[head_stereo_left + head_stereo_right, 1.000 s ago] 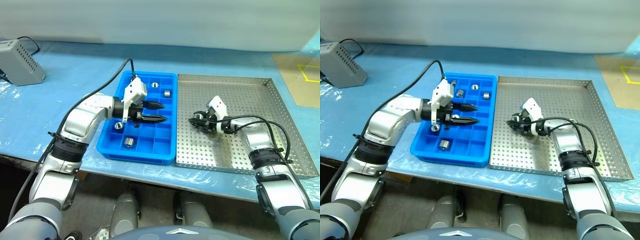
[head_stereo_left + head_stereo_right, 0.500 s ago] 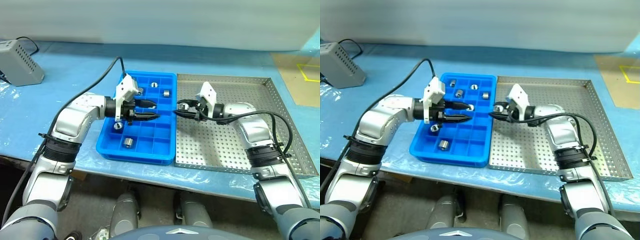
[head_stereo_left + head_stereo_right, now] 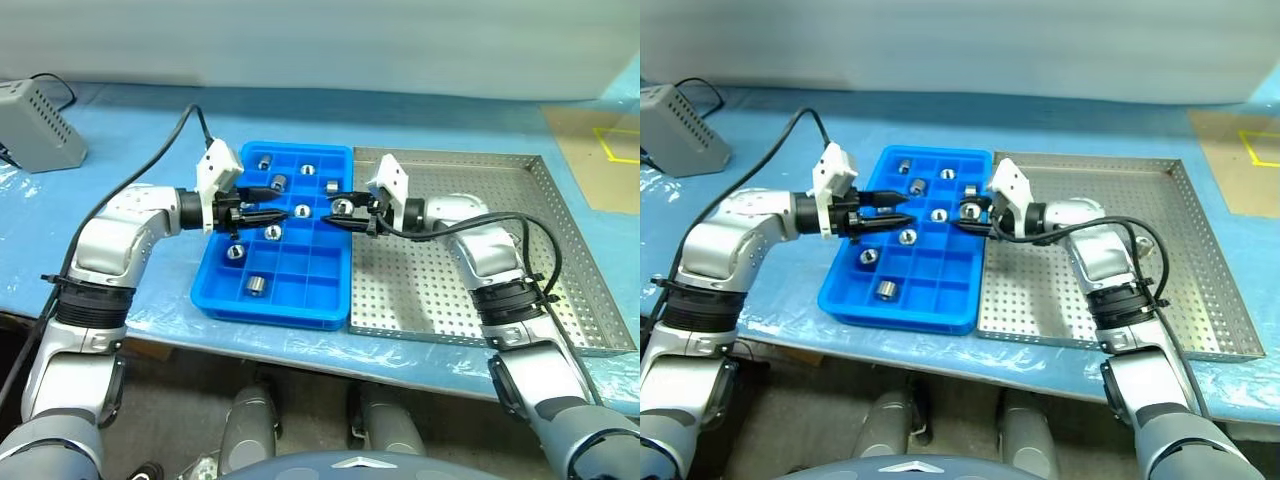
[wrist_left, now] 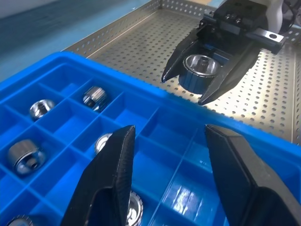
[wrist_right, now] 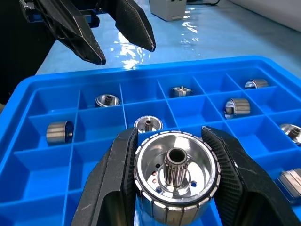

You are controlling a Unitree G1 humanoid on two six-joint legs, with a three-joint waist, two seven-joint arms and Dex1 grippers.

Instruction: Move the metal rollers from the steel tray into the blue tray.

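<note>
- Around the work we see a blue-covered table [image 3: 130,130] and a grey box [image 3: 35,125] with a cable at its far left corner, well apart from both trays. A black cable runs from our left arm across the table.
- The blue tray [image 3: 225,300] lies just left of the steel tray [image 3: 560,200], their long edges side by side. The steel tray's perforated floor is bare where we can see it, but for one roller beside our right arm.
- Several metal rollers [image 3: 258,285] sit in separate compartments of the blue tray: two along the far row, others in the middle and near rows.
- Our left gripper [image 3: 262,214] hangs over the blue tray's left half, pointing at the other gripper, its jaws apart with nothing between them; it faces the carried piece across a few compartments.
- Our right gripper [image 5: 171,155] is clamped on one roller [image 5: 176,181], a finger [image 5: 117,179] on each side of its toothed rim, the hollow face with its small splined shaft toward the wrist camera.
- That roller hangs above the blue tray's right-hand column, just inside the edge shared with the steel tray.
- A second ago our right gripper was low over the steel tray's left part; it has come up and across to the blue tray. Our left gripper has drawn back toward the tray's left side.
</note>
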